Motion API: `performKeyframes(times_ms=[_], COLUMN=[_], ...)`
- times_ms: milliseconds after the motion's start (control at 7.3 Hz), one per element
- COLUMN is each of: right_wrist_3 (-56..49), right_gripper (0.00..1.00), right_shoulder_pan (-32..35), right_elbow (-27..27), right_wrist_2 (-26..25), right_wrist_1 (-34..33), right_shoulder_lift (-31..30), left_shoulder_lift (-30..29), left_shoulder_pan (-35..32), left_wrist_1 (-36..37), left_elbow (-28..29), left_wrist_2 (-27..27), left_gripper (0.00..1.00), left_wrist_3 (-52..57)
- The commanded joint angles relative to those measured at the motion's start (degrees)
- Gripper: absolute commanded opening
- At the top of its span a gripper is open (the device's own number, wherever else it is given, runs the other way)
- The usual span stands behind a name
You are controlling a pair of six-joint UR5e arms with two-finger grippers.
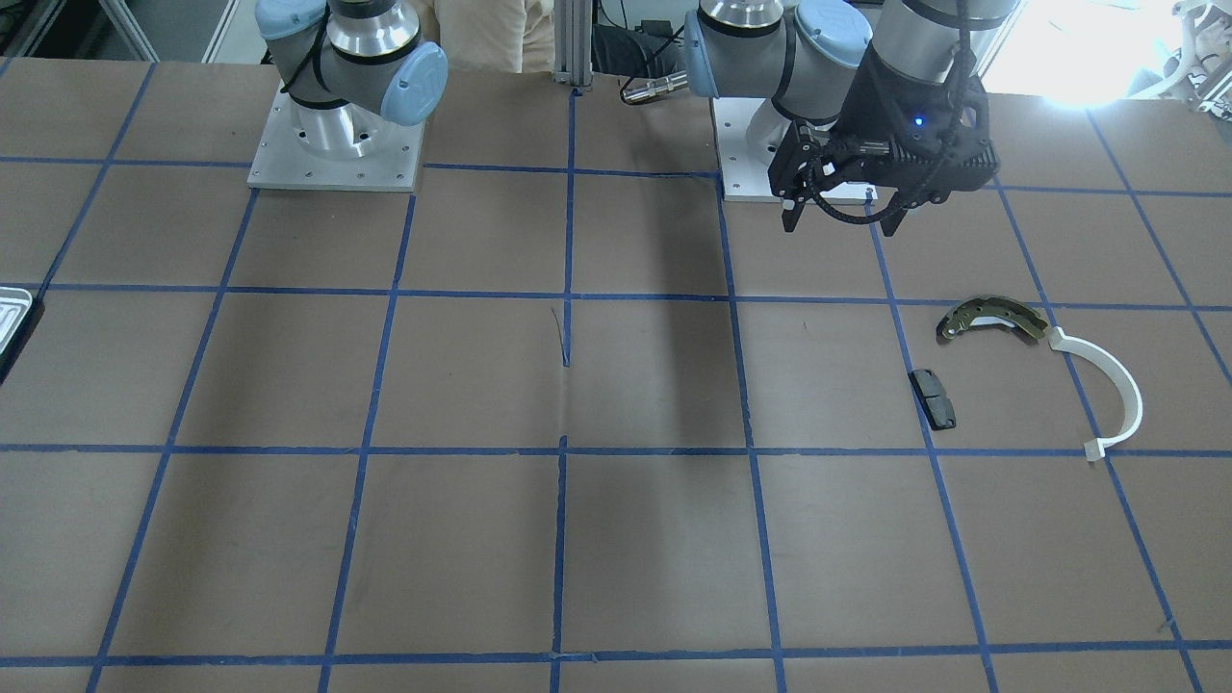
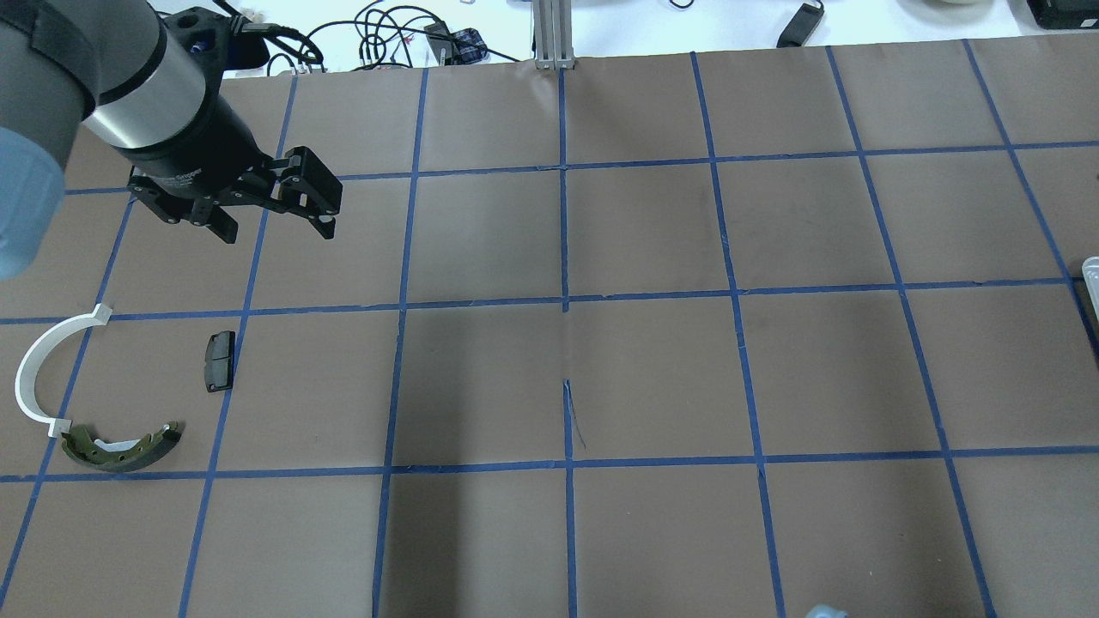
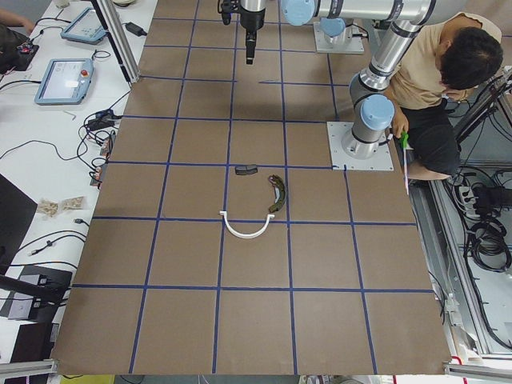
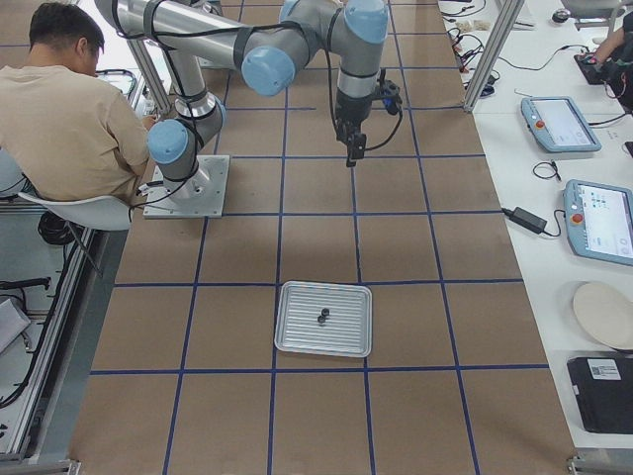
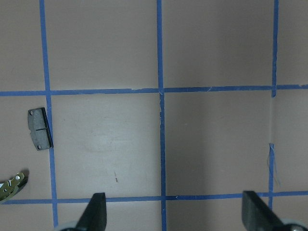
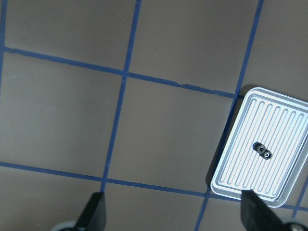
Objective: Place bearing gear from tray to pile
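Cropping tray (image 1: 12,316) at front view's edge

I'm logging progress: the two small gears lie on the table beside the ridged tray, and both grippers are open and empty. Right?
Not quite: the two small gears lie on the ridged tray itself, near its middle, as the right wrist view shows. The left gripper and right gripper are indeed open and empty.

Two small dark gears (image 6: 263,151) lie side by side near the middle of the pale, ridged tray (image 6: 240,168), well apart from the loose pile (image 1: 1001,310) of olive brake shoe (image 2: 120,455), white plastic arc (image 2: 21,382) and black pad (image 2: 220,361).
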Motion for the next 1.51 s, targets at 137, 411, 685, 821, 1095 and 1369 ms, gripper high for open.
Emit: performKeyframes(times_ms=[137,411,685,821,1095,1369], right_wrist_3=[-39.7,-55.0,-60.7,-60.8,-59.8,-59.9], right_gripper=[1.00,0.98,0.92,0.89,0.82,0.75], right_shoulder_pan=[-18.9,-24.5,-26.6,-26.9,-26.9,-26.4], right_elbow=[0.6,1.7,5.6,8.3,13.7,13.9], right_wrist_2=[0.9,1.6,3.4,5.8,8.3,10.3], right_wrist_1=[-9.9,-17.6,-26.1,-29.8,-38.0,-38.9], right_shoulder_lift=[12.0,22.0,24.6,24.7,24.2,24.7], left_shoulder_lift=[0.0,-0.1,-0.2,-0.1,0.1,0.5], left_shoulder_pan=[0.0,-0.1,-0.1,-0.1,-0.2,-0.2], left_wrist_1=[0.1,0.0,0.1,0.1,0.1,0.1], left_elbow=[0.1,0.0,0.0,-0.1,-0.5,-0.9], left_wrist_2=[0.0,0.0,0.0,0.0,0.0,0.0], left_gripper=[1.00,1.00,1.00,1.00,1.00,1.00], left_wrist_3=[0.0,-0.1,-0.1,-0.1,-0.1,-0.1])
